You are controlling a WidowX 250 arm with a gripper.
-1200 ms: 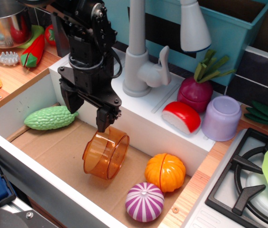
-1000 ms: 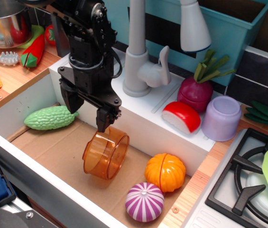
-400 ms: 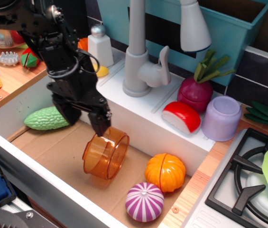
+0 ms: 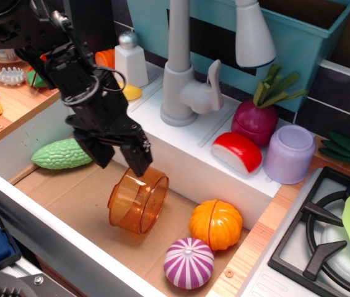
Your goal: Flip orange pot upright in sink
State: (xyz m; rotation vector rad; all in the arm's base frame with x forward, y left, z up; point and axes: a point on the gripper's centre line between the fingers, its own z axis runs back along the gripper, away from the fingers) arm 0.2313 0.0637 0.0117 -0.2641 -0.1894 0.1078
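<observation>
The orange pot (image 4: 139,199) lies on its side on the brown floor of the sink (image 4: 69,195), with its open mouth facing the right. My gripper (image 4: 120,159) hangs just above and behind the pot, tilted, with its jaws spread open and empty. The right fingertip (image 4: 141,164) is right at the pot's upper rim; I cannot tell if it touches. The left fingertip (image 4: 101,156) hangs free over the floor. The white faucet (image 4: 181,74) stands on the sink's back rim.
In the sink lie a green bumpy gourd (image 4: 60,153) at the left, an orange ribbed ball (image 4: 215,224) and a purple striped ball (image 4: 189,262) at the right. A red wedge (image 4: 236,151), a purple cup (image 4: 288,153) and a salt shaker (image 4: 130,59) stand on the rim. The stove (image 4: 323,241) is at the right.
The arm has swung left and tilted, uncovering the salt shaker. The gripper has shifted slightly and its fingers now stand wider apart. The orange pot has not moved.
</observation>
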